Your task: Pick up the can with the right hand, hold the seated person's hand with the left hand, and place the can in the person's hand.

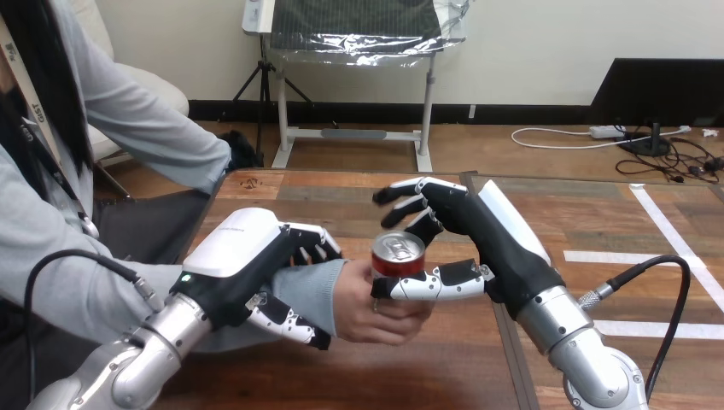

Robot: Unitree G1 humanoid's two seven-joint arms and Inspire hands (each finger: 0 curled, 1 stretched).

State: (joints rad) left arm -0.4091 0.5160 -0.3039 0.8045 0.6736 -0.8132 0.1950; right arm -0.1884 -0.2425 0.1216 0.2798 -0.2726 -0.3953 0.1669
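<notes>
Can point(399, 254): red with a silver top, upright, near the middle of the table, its lower part resting in the person's hand
Person's hand point(369, 309): reaches in from the left, its fingers cupped round the base of the can
Right hand point(493, 232): just right of the can; fingers point(401, 193) partly bent, curving towards the can's far side, not closed on it; thumb point(431, 284) lies across the can's near side, low down
Left hand point(239, 254): at the left, fingers over and thumb under the person's wrist, curled round the grey sleeve point(323, 286)
Table point(427, 371): wooden, beneath both hands
</notes>
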